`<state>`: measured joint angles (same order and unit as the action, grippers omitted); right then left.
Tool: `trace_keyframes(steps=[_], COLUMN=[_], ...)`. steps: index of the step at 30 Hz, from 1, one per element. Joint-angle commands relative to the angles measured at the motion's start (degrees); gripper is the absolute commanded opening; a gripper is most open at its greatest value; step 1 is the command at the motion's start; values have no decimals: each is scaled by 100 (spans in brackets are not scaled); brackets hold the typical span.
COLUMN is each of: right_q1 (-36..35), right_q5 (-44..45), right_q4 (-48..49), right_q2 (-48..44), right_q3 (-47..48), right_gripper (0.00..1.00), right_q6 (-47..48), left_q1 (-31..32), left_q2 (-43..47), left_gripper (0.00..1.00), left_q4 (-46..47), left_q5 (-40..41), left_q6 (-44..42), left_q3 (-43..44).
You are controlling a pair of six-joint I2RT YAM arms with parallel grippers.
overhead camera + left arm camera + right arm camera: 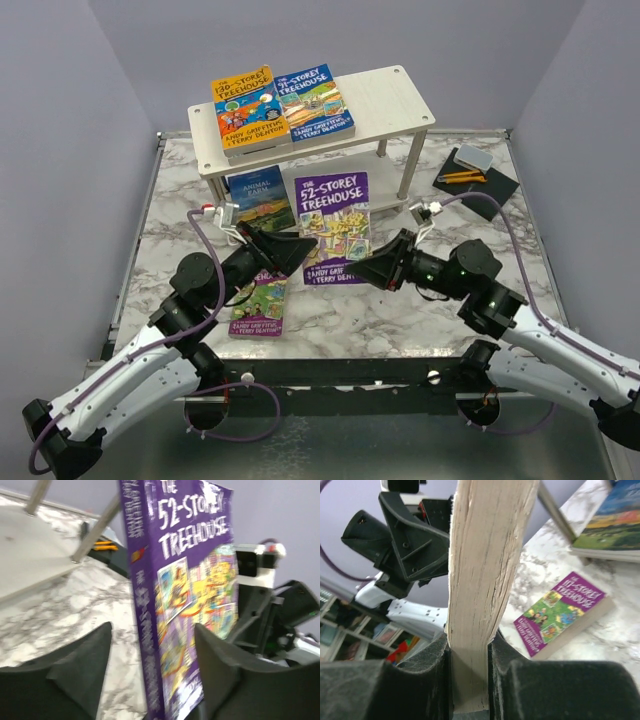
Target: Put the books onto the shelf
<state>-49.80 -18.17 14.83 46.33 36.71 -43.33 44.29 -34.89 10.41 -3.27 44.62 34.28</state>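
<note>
From above, the purple book (333, 228) is seen in front of the shelf (390, 100) with its cover turned up to the camera, its left edge at the left gripper (300, 248) and its lower right corner at the right gripper (372, 270). An orange book (245, 108) and a blue book (313, 100) are laid flat on the top board, Animal Farm (258, 197) is seen below it, and a green-and-pink book (260, 305) lies on the marble table (400, 310). In the left wrist view, the left gripper's fingers (85, 665) are spread to either side of the purple book's spine, the left one clearly apart from it, so no grip is shown. In the right wrist view, the page edge of the purple book (485, 555) is clamped between the right gripper's closed fingers (440, 680)
</note>
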Motion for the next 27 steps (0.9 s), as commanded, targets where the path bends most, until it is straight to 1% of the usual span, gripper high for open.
trace_keyframes(steps=[1,3,6,11,14,18,23,27], right_q1=[5,5,5,6,10,19,102,369], right_q5=[923,1210,1560,2098,2305,2490,2407,2120], right_q4=[-909,-1312,-1783,-2526,-2856,-3551,-4109,-4394], right_q2=[-555,-666,-702,-259,279,1175,2158,2802], right_q3=[535,722,1033,1988,2713,3969,5420,6335], right_gripper=[1,1,1,1,1,1,1,1], right_q6=[620,837,1102,1659,2035,2583,3059,3134], left_q1=[-43,-37,-44,-44,-44,-44,-44,-43], left_q2=[221,287,342,309,246,145,47,40], left_gripper=[80,91,99,99,99,99,99,99], left_q4=[-764,-1067,-1586,-2326,-2653,-2898,-2928,-2924], left_q5=[659,848,1140,1514,1579,1621,1398,1106], left_q6=[-380,-550,-830,-1289,-1559,-1783,-1951,-2039], left_q3=[65,97,195,393,521,597,582,515])
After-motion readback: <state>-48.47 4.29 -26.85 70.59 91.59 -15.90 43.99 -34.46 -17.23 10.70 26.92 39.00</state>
